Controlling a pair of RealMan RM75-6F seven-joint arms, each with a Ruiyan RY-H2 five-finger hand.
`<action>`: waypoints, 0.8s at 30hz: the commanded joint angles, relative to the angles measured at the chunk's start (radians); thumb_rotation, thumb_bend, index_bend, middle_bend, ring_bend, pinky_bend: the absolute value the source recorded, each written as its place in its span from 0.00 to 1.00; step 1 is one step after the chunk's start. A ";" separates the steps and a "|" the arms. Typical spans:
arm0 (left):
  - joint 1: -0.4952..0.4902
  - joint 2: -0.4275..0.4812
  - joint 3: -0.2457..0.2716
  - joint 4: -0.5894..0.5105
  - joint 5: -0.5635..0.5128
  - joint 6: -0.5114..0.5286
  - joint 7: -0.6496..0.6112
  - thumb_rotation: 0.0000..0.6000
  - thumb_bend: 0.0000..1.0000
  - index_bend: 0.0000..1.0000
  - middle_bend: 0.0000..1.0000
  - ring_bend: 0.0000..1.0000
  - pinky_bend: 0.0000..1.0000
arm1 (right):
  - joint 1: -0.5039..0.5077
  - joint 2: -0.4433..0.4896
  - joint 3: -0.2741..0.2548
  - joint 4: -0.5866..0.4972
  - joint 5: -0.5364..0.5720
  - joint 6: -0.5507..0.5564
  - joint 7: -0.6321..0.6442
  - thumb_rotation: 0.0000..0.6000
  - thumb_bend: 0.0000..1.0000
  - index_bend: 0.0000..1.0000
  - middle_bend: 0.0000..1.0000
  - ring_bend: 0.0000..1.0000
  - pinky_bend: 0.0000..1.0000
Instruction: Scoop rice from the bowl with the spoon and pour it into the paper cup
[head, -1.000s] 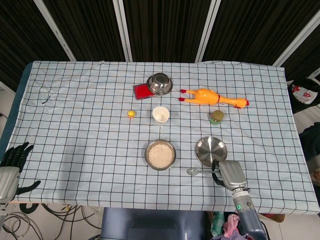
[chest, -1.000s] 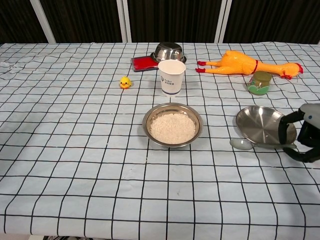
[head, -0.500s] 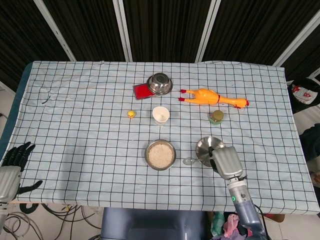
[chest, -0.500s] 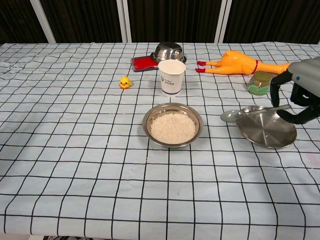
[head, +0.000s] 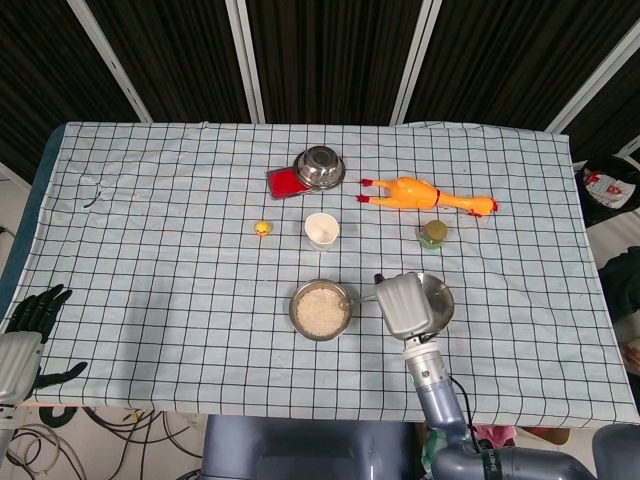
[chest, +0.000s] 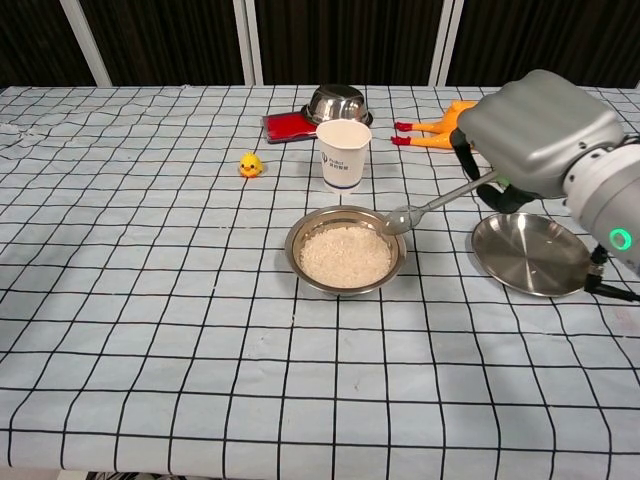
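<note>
I take the bowl (chest: 346, 250) of rice as my reference point. My right hand (chest: 535, 135) is raised to the right of the bowl, its fingers clamped on the handle of the spoon (chest: 432, 206). The spoon slopes down and left from the hand, and its head sits at the bowl's right rim, just above the rice (chest: 345, 255). From the chest view I cannot confirm whether the head touches the rim.

The paper cup (chest: 343, 153) stands upright directly behind the bowl, near it but not touching. An empty steel dish (chest: 533, 254) lies to the right of the bowl, partly beneath my right forearm.

Behind the cup and further from the bowl are an upturned steel bowl (chest: 337, 102) resting on a red pad (chest: 282, 126). A small yellow duck (chest: 250, 164) sits behind and left of the bowl.

In the head view, my left hand (head: 30, 318) hangs far to the left of the bowl, above the table near its left edge, fingers apart and holding nothing.
</note>
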 joint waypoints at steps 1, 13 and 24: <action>-0.001 0.003 -0.001 -0.006 -0.007 -0.005 -0.004 1.00 0.01 0.00 0.00 0.00 0.00 | 0.046 -0.074 -0.013 0.098 -0.039 0.028 -0.080 1.00 0.48 0.68 1.00 1.00 1.00; -0.004 0.011 0.001 -0.021 -0.012 -0.016 -0.018 1.00 0.01 0.00 0.00 0.00 0.00 | 0.075 -0.173 -0.052 0.246 -0.110 0.048 -0.087 1.00 0.48 0.68 1.00 1.00 1.00; -0.005 0.016 0.005 -0.025 -0.003 -0.016 -0.034 1.00 0.01 0.00 0.00 0.00 0.00 | 0.083 -0.182 -0.132 0.339 -0.226 0.038 -0.089 1.00 0.48 0.68 1.00 1.00 1.00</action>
